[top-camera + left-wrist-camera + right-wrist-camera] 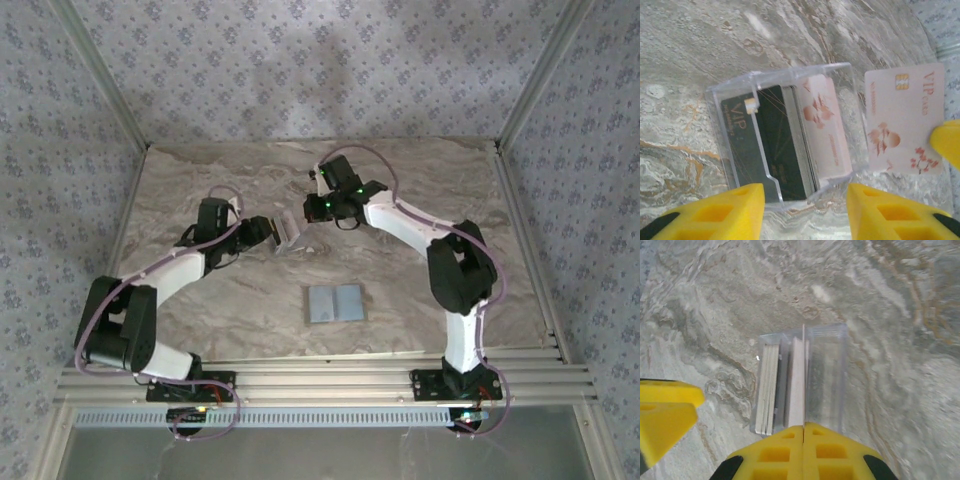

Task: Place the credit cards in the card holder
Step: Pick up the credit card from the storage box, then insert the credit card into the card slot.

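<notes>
From above, the left tool [270, 232] and right tool [312, 208] nearly meet over the tabletop [420, 270]. Left wrist: its fingers [735, 210] are just short of the clear box of credit cards [785, 145], not gripping. Right wrist: that tool pinches a pale card [801, 390] edge-on, clear box just ahead

Our left gripper [805, 200] sits at the near end of the clear plastic box [740, 90], its chunky yellow fingers [730, 210] apart on both sides. Our right gripper [803, 432] is right by that box, pinched tight on a thin pale pink-white credit card [902, 120]. Both arms bend in toward the box.
</notes>
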Available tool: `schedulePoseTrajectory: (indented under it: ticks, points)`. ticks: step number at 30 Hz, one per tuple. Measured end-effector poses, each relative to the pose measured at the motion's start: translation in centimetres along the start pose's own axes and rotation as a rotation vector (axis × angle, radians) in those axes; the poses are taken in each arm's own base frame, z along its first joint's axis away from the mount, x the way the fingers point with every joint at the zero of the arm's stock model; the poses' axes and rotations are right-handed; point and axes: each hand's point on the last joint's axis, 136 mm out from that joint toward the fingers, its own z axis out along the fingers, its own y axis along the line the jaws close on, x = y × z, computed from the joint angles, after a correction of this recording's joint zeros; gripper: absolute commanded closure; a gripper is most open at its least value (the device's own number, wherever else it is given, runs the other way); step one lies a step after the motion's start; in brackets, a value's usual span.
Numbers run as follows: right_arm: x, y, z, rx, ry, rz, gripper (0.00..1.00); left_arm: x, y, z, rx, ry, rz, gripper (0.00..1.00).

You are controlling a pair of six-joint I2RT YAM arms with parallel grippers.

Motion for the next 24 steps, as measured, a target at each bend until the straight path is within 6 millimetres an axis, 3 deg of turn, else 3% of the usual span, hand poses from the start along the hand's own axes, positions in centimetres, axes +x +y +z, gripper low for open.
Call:
schedulePoseTrajectory:
  ticks: [6, 11, 16, 20, 24]
  points:
    - [1.3, -0.1, -6.3, 0.044, -0.129, -0.005, 1.0, 5.2, -1.6, -1.0, -0.005, 0.058, 0.116, 0.43]
    - [4.7, -0.4, -10.8, 0.018, -0.201, 0.017, 1.0, 10.3, -2.8, -1.4, -0.03, 0.131, 0.256, 0.39]
    - [9.9, -1.4, -11.3, -0.033, -0.152, 0.063, 0.95, 13.7, -3.7, -0.9, -0.046, 0.178, 0.364, 0.37]
    - [14.4, -2.2, -11.1, -0.073, -0.078, 0.103, 0.92, 16.4, -2.3, 0.5, -0.13, 0.243, 0.435, 0.37]
    - [17.5, -2.3, -11.1, -0.131, -0.022, 0.136, 0.94, 18.3, -1.5, 1.4, -0.195, 0.281, 0.503, 0.38]
